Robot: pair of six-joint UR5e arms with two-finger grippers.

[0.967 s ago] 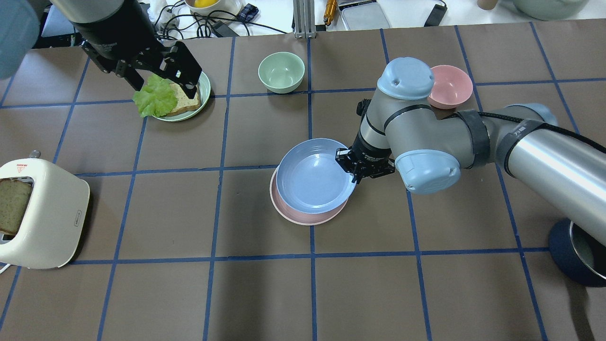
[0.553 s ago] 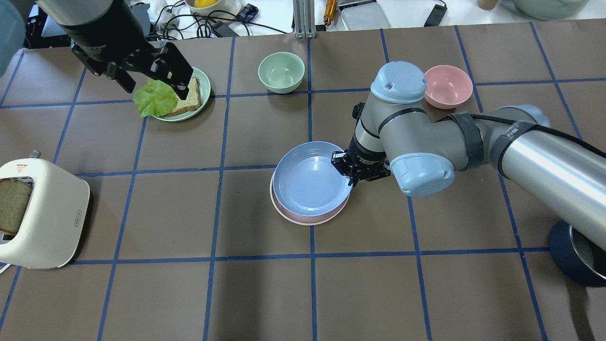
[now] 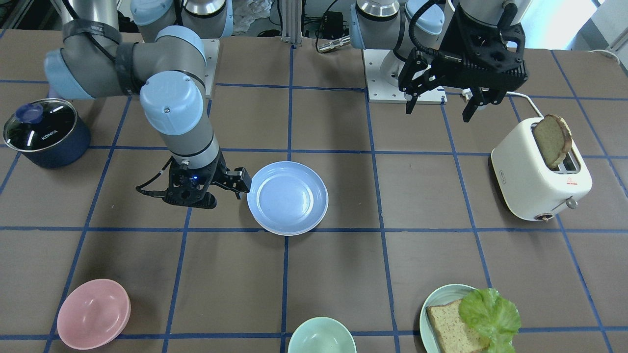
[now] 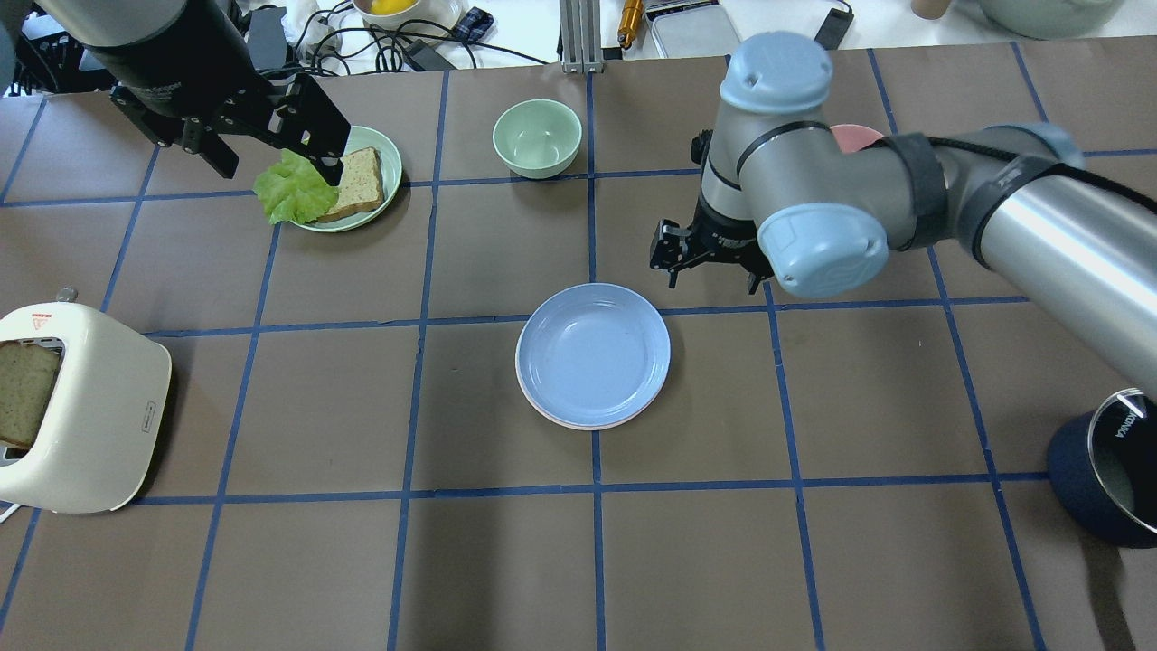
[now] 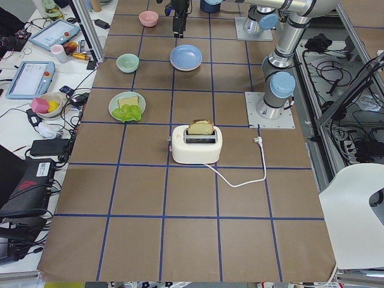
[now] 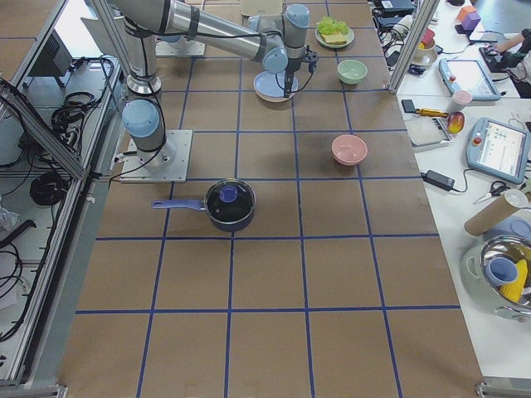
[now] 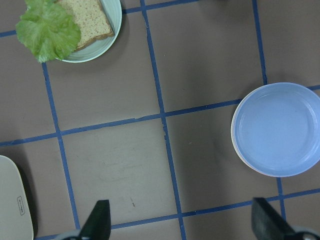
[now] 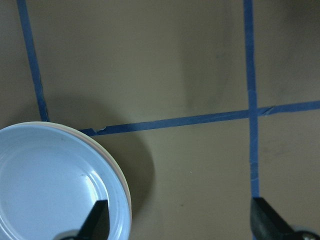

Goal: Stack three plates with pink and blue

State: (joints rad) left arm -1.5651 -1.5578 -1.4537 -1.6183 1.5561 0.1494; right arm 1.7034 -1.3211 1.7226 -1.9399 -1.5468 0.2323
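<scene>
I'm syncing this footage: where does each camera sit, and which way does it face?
Front-facing: across the table, facing the robot; left arm, right arm.
Overhead: above the table, looking down; both arms.
Exterior left: table's end by the toaster; arms far.
Exterior right: end near the pot; right arm.
Left wrist: looks down; left gripper.
Right wrist: looks down; right gripper.
All share the blue plate.

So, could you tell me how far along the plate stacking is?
Done: the blue plate sits on the pink plate, whose rim just shows. In hand: nothing; the right hand is open, clear of the stack. Left: the third plate; I can't see one apart, and can't tell whether it's under the stack.
</scene>
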